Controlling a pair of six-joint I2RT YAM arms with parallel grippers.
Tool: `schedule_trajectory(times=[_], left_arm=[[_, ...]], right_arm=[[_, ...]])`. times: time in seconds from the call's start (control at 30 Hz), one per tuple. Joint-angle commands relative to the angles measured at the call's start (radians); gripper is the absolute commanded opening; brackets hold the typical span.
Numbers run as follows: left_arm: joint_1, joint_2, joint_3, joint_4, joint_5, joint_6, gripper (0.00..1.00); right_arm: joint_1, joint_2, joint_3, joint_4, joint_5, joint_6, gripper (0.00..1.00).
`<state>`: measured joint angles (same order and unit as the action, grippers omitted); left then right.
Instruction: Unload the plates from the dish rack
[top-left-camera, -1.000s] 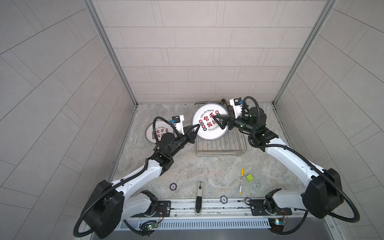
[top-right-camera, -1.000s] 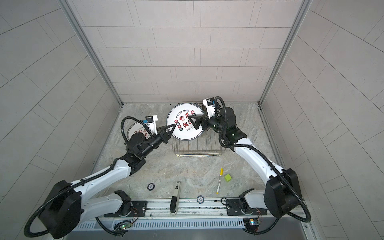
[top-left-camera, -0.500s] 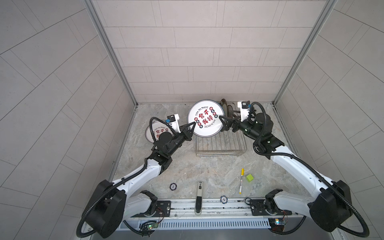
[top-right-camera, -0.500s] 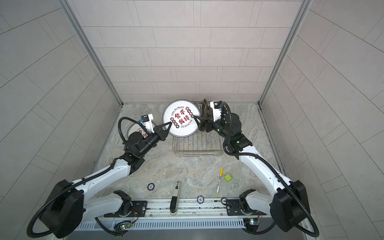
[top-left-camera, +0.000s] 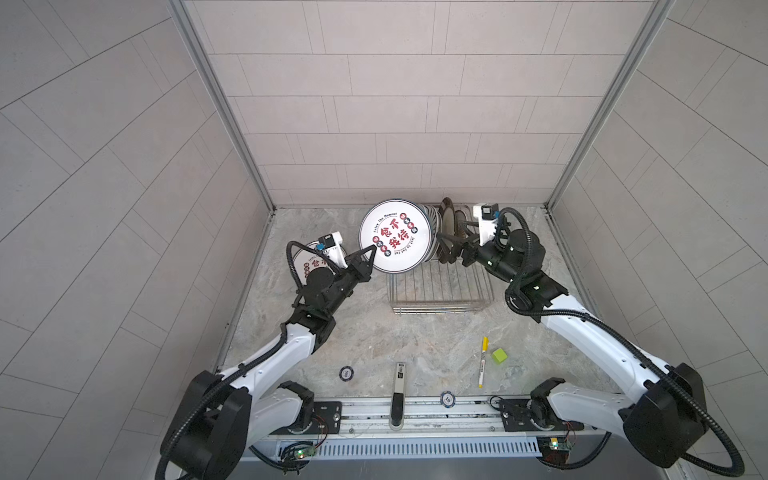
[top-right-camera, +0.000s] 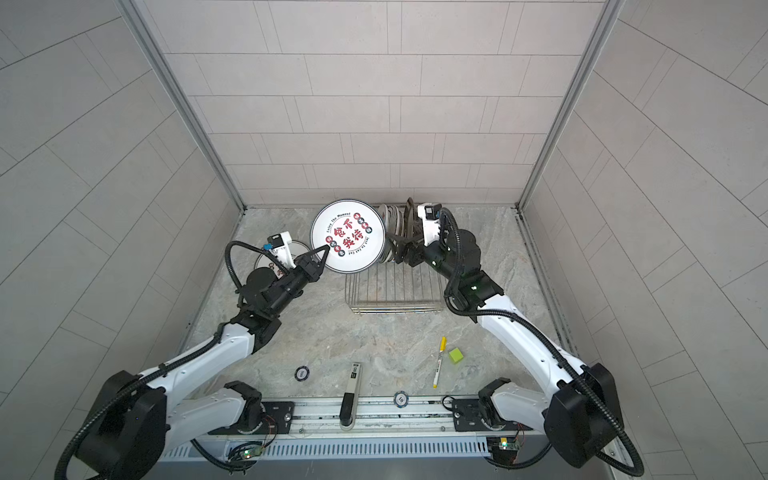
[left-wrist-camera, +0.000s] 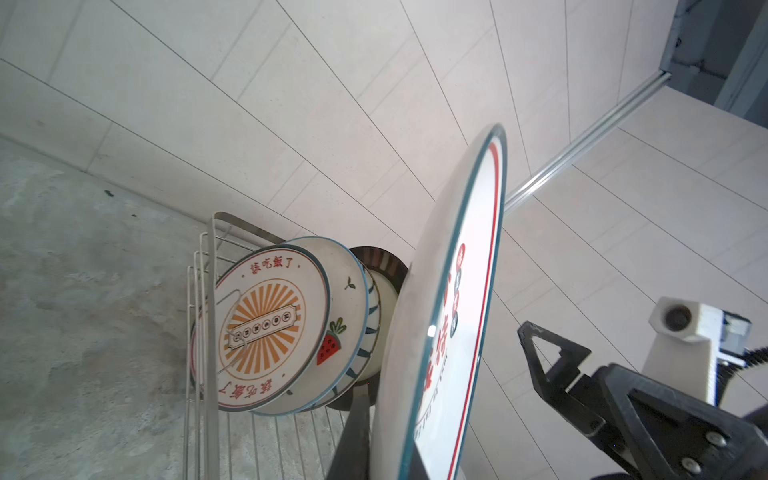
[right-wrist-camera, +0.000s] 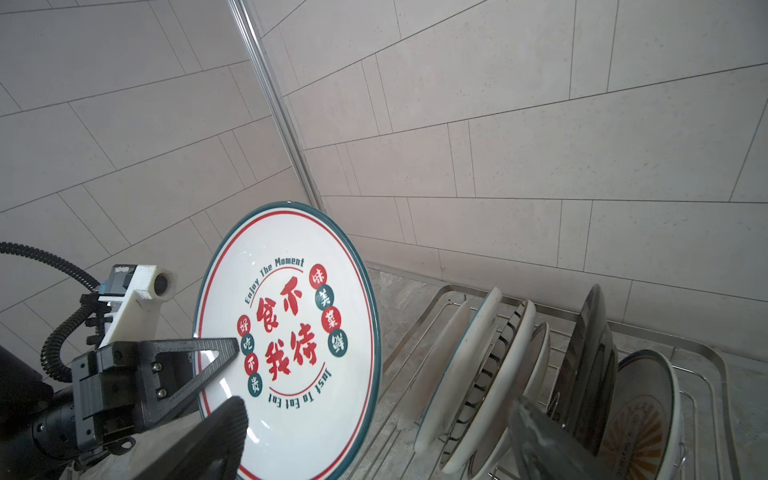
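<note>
Left gripper (top-left-camera: 371, 254), jaws pinching the rim of the red-character plate (top-left-camera: 395, 236), had swung it off the dish rack (top-left-camera: 440, 293) and away from the spread-jawed right gripper (top-left-camera: 445, 248), now facing the remaining plates (top-left-camera: 451, 218); set-down likely next.

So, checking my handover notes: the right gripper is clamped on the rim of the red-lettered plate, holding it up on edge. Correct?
No: the left gripper is clamped on the rim of the red-lettered plate, holding it up on edge. The right wrist view shows it; the right gripper stands open by the dish rack.
</note>
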<state>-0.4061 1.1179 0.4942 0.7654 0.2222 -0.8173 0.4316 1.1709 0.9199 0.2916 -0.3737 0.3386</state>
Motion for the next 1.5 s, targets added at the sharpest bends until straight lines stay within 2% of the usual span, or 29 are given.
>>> schedule_trajectory(times=[0.0, 0.3, 0.6, 0.8, 0.97, 1.13, 1.47], left_arm=[[0.006, -0.042, 0.003, 0.067, -0.007, -0.037, 0.0], [0.015, -0.072, -0.012, 0.027, -0.041, -0.032, 0.0], [0.115, -0.109, -0.021, -0.117, -0.112, -0.108, 0.0], [0.197, -0.148, -0.045, -0.175, -0.11, -0.135, 0.01], [0.256, -0.203, -0.061, -0.269, -0.167, -0.143, 0.02], [0.287, -0.23, -0.072, -0.332, -0.231, -0.132, 0.03], [0.378, -0.184, -0.092, -0.303, -0.229, -0.157, 0.04]], right_arm=[[0.026, 0.001, 0.039, -0.029, 0.03, -0.061, 1.0], [0.067, 0.062, 0.083, -0.051, 0.035, -0.102, 0.99], [0.197, 0.198, 0.217, -0.143, 0.07, -0.216, 0.99], [0.232, 0.319, 0.332, -0.189, 0.068, -0.166, 0.98], [0.266, 0.415, 0.43, -0.243, 0.033, -0.138, 0.97], [0.289, 0.509, 0.508, -0.269, 0.058, -0.138, 0.97], [0.332, 0.705, 0.716, -0.387, 0.059, -0.15, 0.95]])
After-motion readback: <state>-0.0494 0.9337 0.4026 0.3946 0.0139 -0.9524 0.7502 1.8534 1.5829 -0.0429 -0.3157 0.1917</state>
